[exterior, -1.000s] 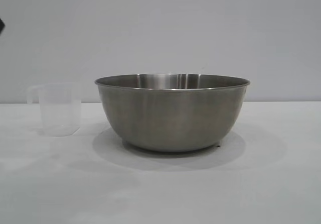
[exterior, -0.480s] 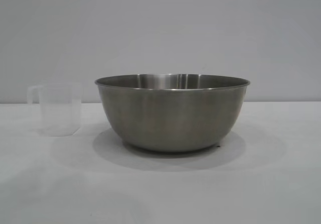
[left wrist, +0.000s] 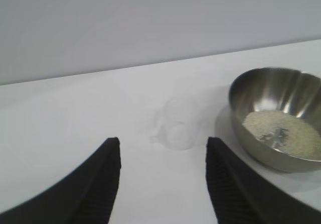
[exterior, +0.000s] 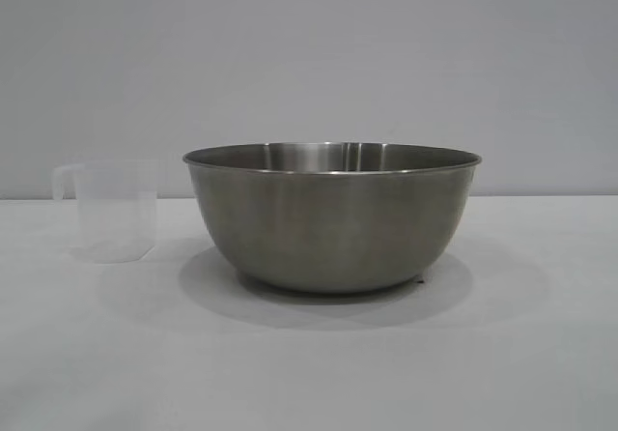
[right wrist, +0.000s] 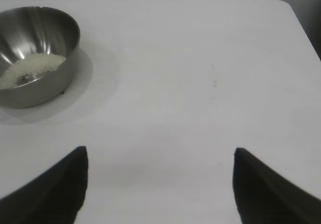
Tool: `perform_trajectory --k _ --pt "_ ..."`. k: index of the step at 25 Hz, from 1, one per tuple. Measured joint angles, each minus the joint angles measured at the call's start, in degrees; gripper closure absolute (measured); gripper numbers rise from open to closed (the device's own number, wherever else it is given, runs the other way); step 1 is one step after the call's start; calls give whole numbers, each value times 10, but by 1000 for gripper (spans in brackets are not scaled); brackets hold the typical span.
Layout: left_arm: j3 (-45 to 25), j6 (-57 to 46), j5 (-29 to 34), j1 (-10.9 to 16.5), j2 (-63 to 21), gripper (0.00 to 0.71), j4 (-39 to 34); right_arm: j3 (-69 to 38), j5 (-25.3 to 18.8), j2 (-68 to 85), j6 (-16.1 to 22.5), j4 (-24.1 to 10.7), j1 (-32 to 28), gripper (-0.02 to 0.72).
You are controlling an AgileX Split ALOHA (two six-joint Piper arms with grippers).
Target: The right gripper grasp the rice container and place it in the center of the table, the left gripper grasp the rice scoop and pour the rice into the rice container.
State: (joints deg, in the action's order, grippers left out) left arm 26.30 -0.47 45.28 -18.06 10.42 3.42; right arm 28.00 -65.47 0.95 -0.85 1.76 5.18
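Observation:
The steel rice container (exterior: 332, 215) stands at the middle of the white table (exterior: 309, 373). It holds a mass of rice (left wrist: 283, 132), which also shows in the right wrist view (right wrist: 30, 69). The clear rice scoop (exterior: 114, 210) stands upright and looks empty on the table left of the container; it also shows in the left wrist view (left wrist: 178, 128). My left gripper (left wrist: 163, 143) is open and empty, raised well short of the scoop. My right gripper (right wrist: 160, 153) is open and empty, over bare table away from the container (right wrist: 35, 53). Neither gripper shows in the exterior view.
A plain grey wall (exterior: 309, 54) stands behind the table. The table's rounded corner and edge (right wrist: 296, 13) show in the right wrist view.
A dark bit of an arm at the exterior view's upper left edge one second ago has gone out of view. The container and scoop have not moved.

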Motion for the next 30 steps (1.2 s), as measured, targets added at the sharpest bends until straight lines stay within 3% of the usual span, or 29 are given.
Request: perform_trajectory --k 4,11,21,30 --pt "53 11 116 0 -3 376 5 0 0 0 0 0 0 161" --pt "115 21 265 0 -6 376 6 0 0 0 0 0 0 161" --pt "115 31 279 0 -65 376 -21 0 0 0 0 0 0 161" --pt "45 32 267 0 -110 376 -9 0 0 0 0 0 0 161"
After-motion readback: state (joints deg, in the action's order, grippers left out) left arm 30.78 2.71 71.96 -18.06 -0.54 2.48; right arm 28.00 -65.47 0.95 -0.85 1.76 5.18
